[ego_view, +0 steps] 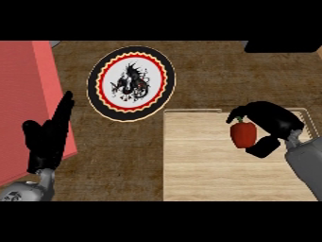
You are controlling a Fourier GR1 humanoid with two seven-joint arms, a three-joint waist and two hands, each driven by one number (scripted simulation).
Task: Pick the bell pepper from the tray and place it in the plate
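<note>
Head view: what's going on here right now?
The right hand has its fingers curled round the red bell pepper, holding it over the wooden tray. The plate, round with a black rim and a dark figure in its middle, sits on the counter up and to the left of the tray, and nothing is on it yet. The left hand rests open at the left, by the red mat.
</note>
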